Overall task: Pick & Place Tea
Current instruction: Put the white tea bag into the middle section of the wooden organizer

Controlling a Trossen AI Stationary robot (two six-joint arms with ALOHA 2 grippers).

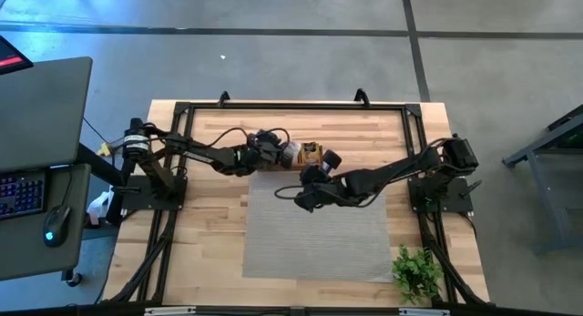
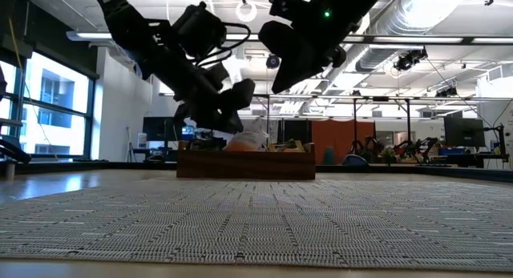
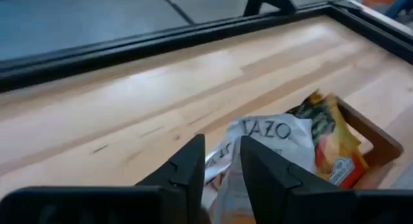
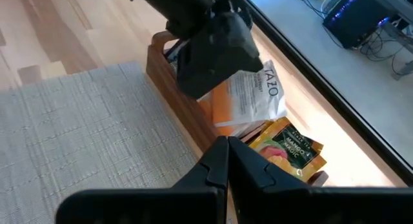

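From the tabletop's left edge the left arm reaches toward the far middle, its left claw hanging directly over the wooden box that sits just beyond the grey mat's far edge. Its fingers stand slightly spread around the upper edge of a white-and-orange tea sachet; whether they grip it, I cannot tell. That sachet stands in the box, a yellow-brown sachet in the compartment beside it. The right claw, pressed together and empty, hovers over the mat's far edge, just short of the box. The left arm is clearly nearer.
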